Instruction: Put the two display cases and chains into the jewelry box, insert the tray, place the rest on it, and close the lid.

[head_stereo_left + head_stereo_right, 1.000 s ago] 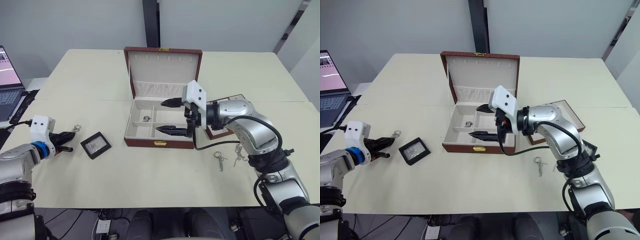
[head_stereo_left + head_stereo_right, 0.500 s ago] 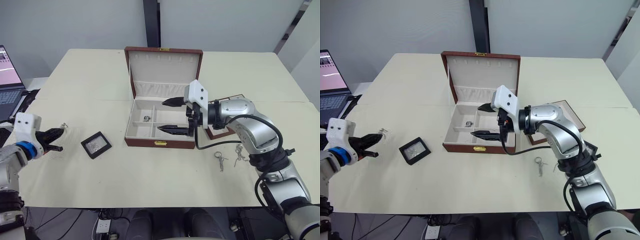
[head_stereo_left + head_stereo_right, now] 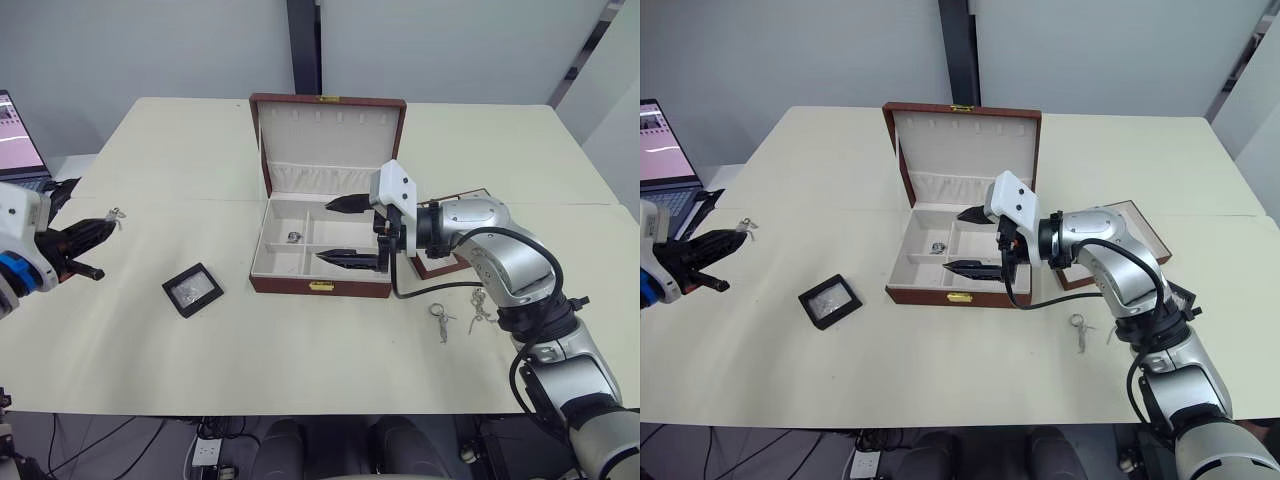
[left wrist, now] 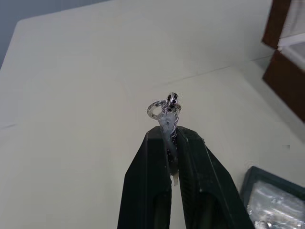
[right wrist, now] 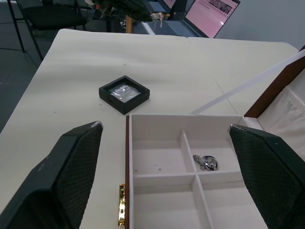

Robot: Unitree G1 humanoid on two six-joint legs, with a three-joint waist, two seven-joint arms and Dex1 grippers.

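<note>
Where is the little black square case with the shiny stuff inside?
The small black square display case lies flat on the cream table, on the robot's left, just left of the open maroon jewelry box.

I can read no text, label, brand, number or sign anywhere. The laptop [image 5: 209, 14] screen at the far left shows pinkish rows too small to make out, and the jewelry box [image 3: 325, 285] carries only a plain gold clasp with no lettering that I can see.
</note>
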